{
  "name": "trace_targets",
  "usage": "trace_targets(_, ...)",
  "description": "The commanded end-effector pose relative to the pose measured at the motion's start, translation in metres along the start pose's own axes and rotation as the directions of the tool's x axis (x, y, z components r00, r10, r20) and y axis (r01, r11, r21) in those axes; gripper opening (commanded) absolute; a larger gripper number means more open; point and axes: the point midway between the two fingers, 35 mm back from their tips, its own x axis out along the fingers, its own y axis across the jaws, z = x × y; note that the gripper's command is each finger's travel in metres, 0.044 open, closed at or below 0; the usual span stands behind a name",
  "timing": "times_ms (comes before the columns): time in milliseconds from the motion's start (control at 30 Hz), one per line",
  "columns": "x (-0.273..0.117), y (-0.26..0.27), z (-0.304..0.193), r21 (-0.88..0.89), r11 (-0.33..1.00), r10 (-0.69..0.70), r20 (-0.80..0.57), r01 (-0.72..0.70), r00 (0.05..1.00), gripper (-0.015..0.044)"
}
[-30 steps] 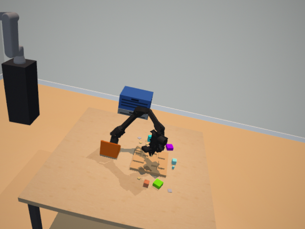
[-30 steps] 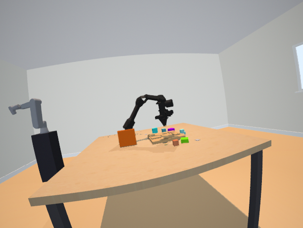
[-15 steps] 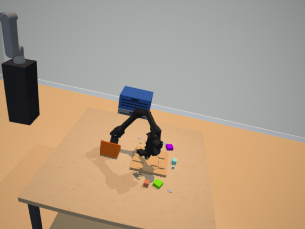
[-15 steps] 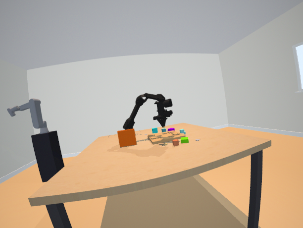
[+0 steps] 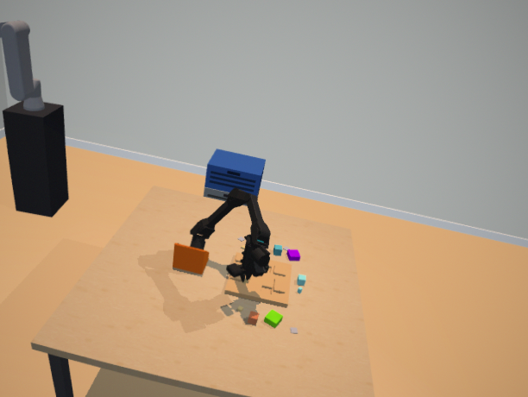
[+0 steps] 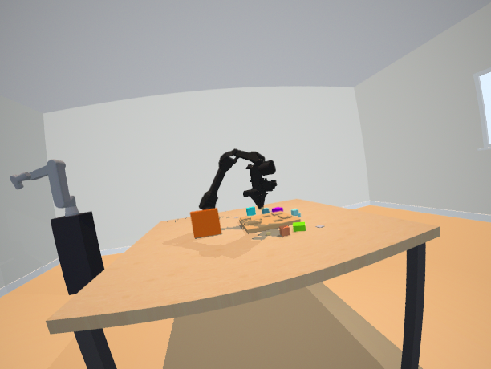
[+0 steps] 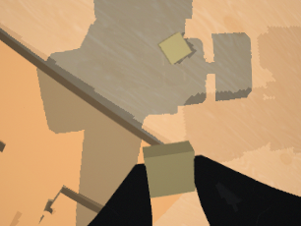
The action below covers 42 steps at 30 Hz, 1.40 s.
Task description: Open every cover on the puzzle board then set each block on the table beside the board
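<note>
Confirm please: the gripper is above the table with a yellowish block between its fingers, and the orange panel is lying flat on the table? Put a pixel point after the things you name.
Not flat: the orange panel [image 5: 190,259] [image 6: 205,223] stands upright, as the exterior view shows. The rest is right.
</note>
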Motion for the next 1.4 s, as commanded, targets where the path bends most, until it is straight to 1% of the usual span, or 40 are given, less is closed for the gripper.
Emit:
trace_targets(0,0.005,-0.019,0.002,-0.005,1.000,0.000,-0.010,0.000,1.000,0.0080)
trace_targets(500,0.014,-0.073,0.000,-0.012,1.000,0.016,-0.028,-0.016,0.999,0.0080)
trace_targets(667,0.016,-0.074,0.000,-0.012,1.000,0.016,-0.028,-0.017,0.999,0.0080)
trace_targets(1367,0.051,-0.073,0.003,-0.013,1.000,0.017,-0.027,-0.017,0.999,0.0080)
